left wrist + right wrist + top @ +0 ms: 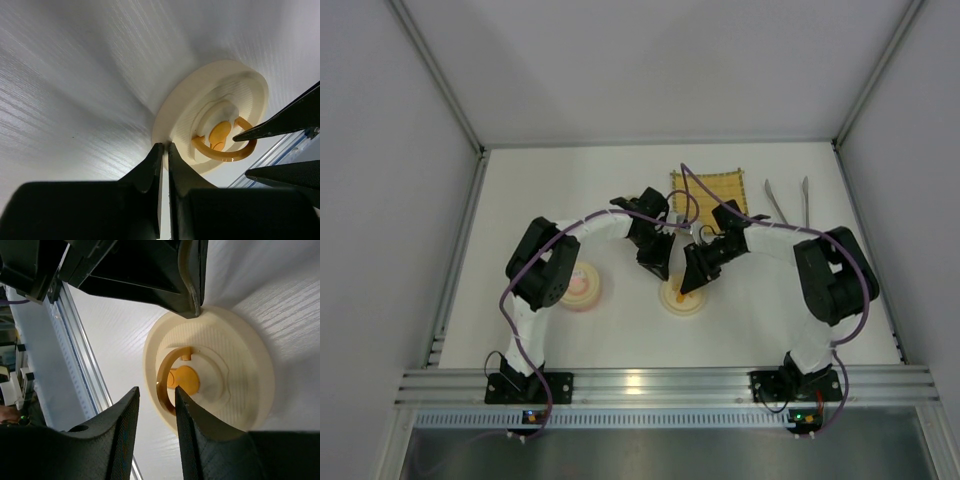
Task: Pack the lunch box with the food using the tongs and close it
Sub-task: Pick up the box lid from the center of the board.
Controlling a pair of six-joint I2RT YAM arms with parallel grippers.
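The cream lid [682,300], near the table's [570,190] front edge, is pinched at its rim by the nearly shut left gripper [165,146]. Its orange ring [225,155] is straddled by the part-open right gripper [156,390]. Pinched off-centre, it could be lost. The tongs [776,202] are seen by the far right corner.

A robotics lab test cell: a white table [560,190] shut in by plain grey panels [380,200] behind it and at both its sides, an aluminium rail [660,384] along its near edge with left arm [545,270] and right arm [830,275] bolted on
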